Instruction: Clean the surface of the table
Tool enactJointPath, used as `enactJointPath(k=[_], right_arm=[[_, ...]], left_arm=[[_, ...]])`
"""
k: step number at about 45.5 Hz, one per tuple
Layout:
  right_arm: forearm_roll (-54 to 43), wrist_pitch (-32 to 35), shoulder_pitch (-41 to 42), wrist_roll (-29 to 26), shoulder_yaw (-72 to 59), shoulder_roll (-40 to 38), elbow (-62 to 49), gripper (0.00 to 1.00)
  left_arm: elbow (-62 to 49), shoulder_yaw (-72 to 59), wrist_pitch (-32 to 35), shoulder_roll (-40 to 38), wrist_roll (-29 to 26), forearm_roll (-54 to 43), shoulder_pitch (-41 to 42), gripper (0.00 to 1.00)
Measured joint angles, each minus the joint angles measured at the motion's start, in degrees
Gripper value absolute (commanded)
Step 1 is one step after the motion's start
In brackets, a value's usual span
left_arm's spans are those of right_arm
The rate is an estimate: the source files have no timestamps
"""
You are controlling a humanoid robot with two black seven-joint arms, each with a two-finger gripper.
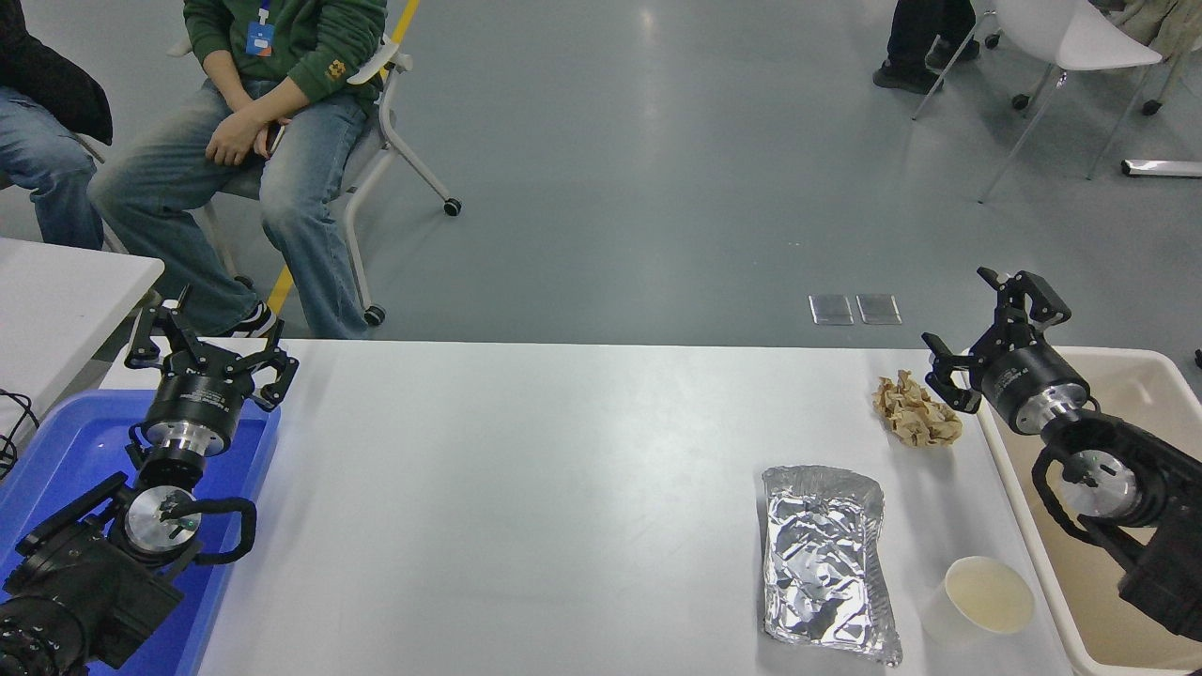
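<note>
while the right gripper [993,340] hangs above the far right corner of the table surface [526,488], its fingers [942,368] are spread wide and hold nothing. from the head view, that wide white surface fills the lower middle of the picture, reaching from the left arm to the right arm. a crumpled brown paper ball [916,411] lies on the surface just left of and slightly nearer than the right fingers, close to them but apart. nearer still, well short of those fingers, a crinkled foil sheet [826,561] lies flat, and a white paper cup [980,601] stands upright just to its right, near the surface's right edge. a beige bin [1141,376] sits beside the surface on the right, under the right arm and behind the right fingers.

the left gripper [208,340] is parked at the lower left over a blue tray [56,441], its fingers [278,364] also spread wide and empty, well apart from everything lying on the surface. beyond the left fingers, a person in a green top and jeans [235,122] sits on a wheeled chair [394,150] on the grey floor.
</note>
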Motion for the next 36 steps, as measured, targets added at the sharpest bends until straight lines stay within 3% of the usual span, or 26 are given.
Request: enactJointPath(k=[13, 36], right_arm=[[0.00, -0.50, -0.33, -2.34, -2.39, -5.87, 8.24, 1.00], [-2.49, -2.45, 1.29, -9.43, -12.35, -24.59, 31.07, 1.00]], left_arm=[[0.00, 0.00, 0.00, 0.00, 0.00, 0.00, 0.00, 1.00], [-0.01, 0.00, 0.00, 0.00, -0.01, 0.00, -0.01, 1.00]])
